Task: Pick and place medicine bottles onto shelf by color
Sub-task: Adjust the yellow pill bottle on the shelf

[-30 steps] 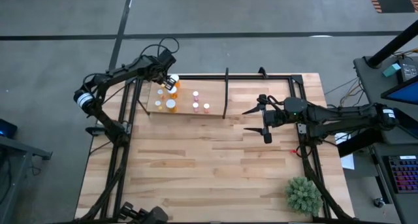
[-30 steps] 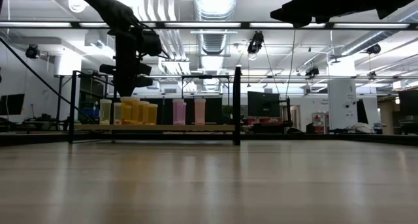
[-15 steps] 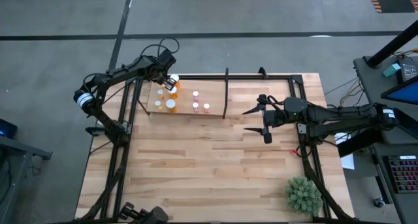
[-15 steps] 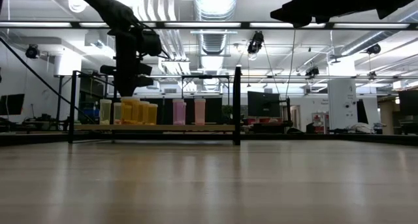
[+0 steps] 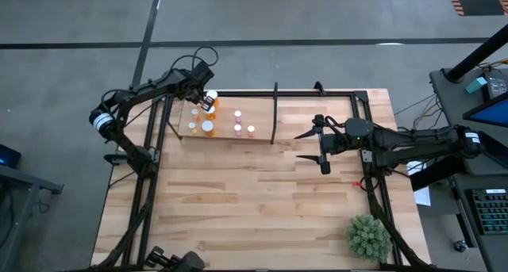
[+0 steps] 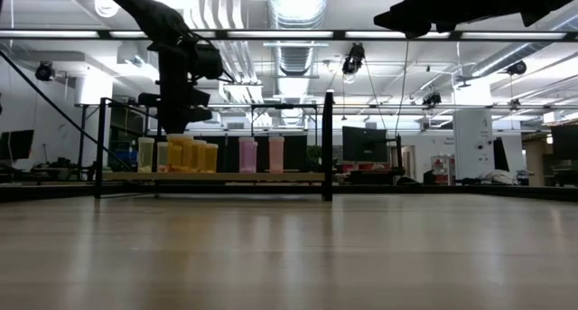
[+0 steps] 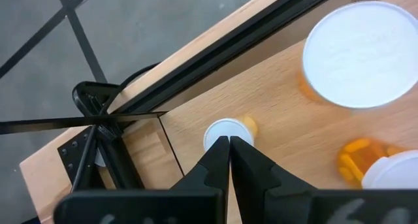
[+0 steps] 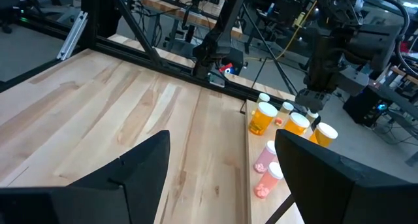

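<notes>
Nothing is shifting: we are seeing left gripper (image 7: 229,142) pressed together over white-capped orange and yellow medicine bottles (image 6: 207,155), three pink (image 5: 238,126) ones off to the right, right gripper (image 5: 301,144) spread.

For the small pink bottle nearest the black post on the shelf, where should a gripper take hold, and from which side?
Probably around the white cap or the body just under it, coming straight down from above. The small pink white-capped bottle stands upright on the light-wood shelf board; another pink bottle stands close on one side and the thin black upright post on the other, so a side approach looks cramped.
</notes>
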